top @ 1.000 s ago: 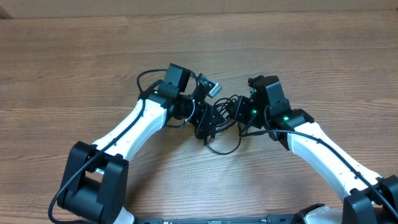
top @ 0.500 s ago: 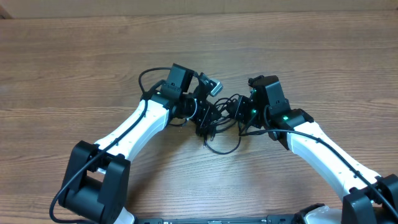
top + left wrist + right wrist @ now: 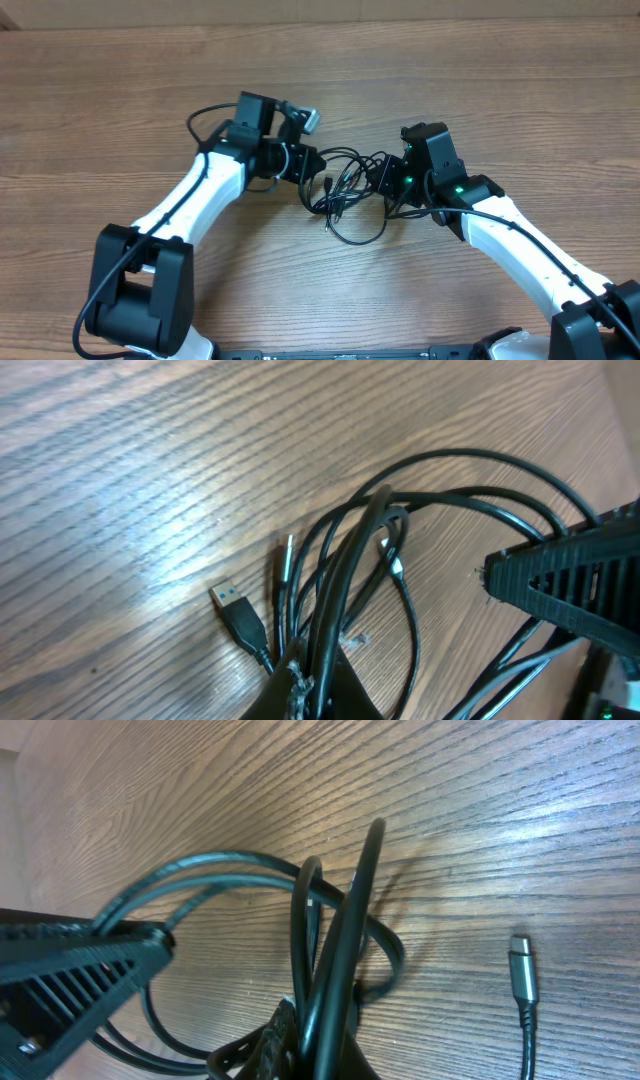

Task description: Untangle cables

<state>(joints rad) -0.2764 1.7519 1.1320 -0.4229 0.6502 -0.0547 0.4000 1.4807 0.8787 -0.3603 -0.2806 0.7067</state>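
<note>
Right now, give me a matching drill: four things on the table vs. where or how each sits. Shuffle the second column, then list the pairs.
Things
1. cables
2. blue-tongued USB plug
3. silver-tipped plug
4. right gripper

Place or state
a. lying loose on the table, right wrist view
b. shut, pinching strands at the tangle's right side
c. lying loose left of the bundle, left wrist view
d. tangled loops mid-table

Pairs: 1-d, 2-c, 3-a, 4-b
</note>
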